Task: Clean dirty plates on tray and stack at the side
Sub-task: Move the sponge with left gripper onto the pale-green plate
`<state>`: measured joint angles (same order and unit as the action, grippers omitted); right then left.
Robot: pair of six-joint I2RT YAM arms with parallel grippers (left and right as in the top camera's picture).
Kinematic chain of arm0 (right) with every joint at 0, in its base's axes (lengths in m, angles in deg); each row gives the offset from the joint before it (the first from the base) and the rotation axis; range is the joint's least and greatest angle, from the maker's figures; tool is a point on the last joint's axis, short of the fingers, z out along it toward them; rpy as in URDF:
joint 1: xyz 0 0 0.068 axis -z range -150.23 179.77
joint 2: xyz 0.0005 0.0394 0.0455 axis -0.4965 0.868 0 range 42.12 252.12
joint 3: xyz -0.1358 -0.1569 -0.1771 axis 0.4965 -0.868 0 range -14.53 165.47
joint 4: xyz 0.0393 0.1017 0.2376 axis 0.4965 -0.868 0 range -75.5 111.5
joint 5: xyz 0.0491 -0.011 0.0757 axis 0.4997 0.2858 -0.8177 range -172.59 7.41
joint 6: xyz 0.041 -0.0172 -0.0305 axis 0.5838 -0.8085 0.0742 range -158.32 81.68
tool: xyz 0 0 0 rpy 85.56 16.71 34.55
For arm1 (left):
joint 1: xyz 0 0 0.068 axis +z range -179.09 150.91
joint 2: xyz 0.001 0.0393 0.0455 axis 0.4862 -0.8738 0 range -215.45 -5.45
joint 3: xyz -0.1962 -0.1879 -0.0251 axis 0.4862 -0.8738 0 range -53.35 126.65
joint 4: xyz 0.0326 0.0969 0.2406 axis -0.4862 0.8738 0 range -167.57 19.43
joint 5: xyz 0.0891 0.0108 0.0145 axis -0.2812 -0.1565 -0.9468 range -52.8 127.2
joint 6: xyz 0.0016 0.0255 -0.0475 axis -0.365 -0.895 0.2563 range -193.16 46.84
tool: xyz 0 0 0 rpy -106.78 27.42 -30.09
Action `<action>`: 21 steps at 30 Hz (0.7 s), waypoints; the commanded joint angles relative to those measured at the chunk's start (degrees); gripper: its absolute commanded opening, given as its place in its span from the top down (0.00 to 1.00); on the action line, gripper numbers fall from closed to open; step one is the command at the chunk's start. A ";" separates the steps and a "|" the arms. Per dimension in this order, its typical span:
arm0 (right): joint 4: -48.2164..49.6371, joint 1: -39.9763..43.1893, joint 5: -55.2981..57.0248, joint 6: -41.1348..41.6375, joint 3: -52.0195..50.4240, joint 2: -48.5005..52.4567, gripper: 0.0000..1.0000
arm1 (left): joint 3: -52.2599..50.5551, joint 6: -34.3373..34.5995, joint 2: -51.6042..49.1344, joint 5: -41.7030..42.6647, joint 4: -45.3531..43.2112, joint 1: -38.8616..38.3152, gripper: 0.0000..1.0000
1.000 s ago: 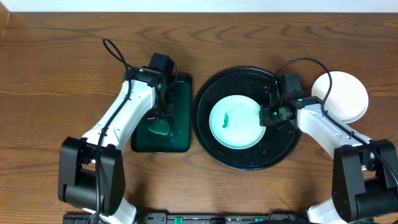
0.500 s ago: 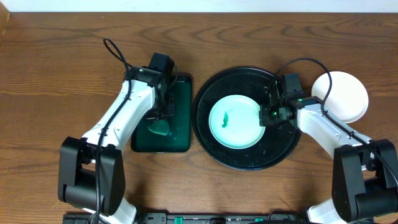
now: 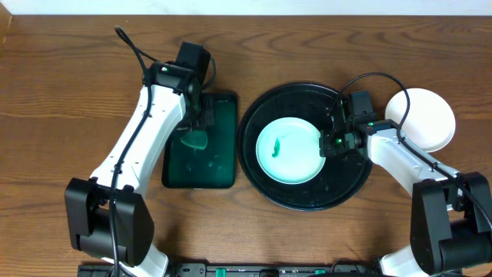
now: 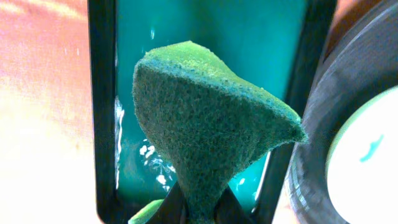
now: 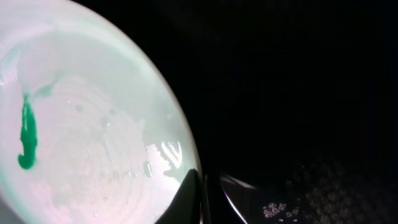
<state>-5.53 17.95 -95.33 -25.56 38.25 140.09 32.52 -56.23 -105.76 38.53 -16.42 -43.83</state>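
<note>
White arms (image 3: 146, 135) w/ blk joints (image 3: 108, 223), cables (image 3: 132, 50)

The left end effector (image 4: 198, 210), at bottom centre, pinches a green sponge (image 4: 205, 124) over the wet dark green tray (image 4: 102, 112). At right sit the black tray (image 4: 326, 124) and a smeared plate (image 4: 367, 174).

A green scouring sponge (image 4: 205, 130) is pinched at its lower end between the fingers of the left gripper (image 4: 198, 208) and is bent into a cone that widens ahead of them. Directly beneath the gripper, a dark green rectangular tray (image 4: 102, 124) is seen, wetted with a film of water and small bubbles. It is laid on a brown wooden table (image 3: 61, 115), which is visible mainly to the left of the tray.
</note>
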 commanded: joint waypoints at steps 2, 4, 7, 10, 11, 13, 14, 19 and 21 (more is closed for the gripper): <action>0.02 -0.28 -3.10 -0.09 -0.28 -0.37 0.99 | 1.70 2.93 -0.09 1.25 -1.42 -0.87 0.92; -0.11 -0.28 -3.54 0.15 -0.31 -0.35 0.99 | 1.70 2.91 -0.09 5.38 -2.97 -1.81 0.93; -0.17 -0.28 -3.67 0.55 -0.31 -0.37 0.99 | 1.70 3.89 -0.09 10.23 -5.51 -3.45 0.93; 0.07 -0.28 -3.67 0.57 -0.31 -0.35 0.99 | 1.68 6.80 -0.11 11.34 -7.56 -6.10 0.93; 0.28 -0.28 -3.67 0.55 -0.31 -0.37 0.99 | 1.62 7.74 -0.11 11.34 -8.28 -7.30 0.93; 0.50 -0.28 -3.63 0.50 -0.31 -0.37 0.98 | 1.20 8.63 -0.11 11.32 -9.99 -9.29 0.93; 0.59 -0.28 -3.65 0.50 -0.31 -0.35 0.96 | 0.92 8.96 -0.11 11.30 -10.99 -10.38 0.93; 0.72 -0.28 -3.58 0.46 -0.31 -0.35 0.84 | -0.57 12.15 -0.85 11.02 -15.15 -14.91 0.93; 0.81 -0.28 -3.58 0.46 -0.31 -0.35 0.84 | -0.59 13.66 -2.08 10.27 -16.39 -16.33 0.93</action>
<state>-4.87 17.95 -98.01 -25.28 38.20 140.09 32.60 -46.00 -106.11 49.08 -31.92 -58.76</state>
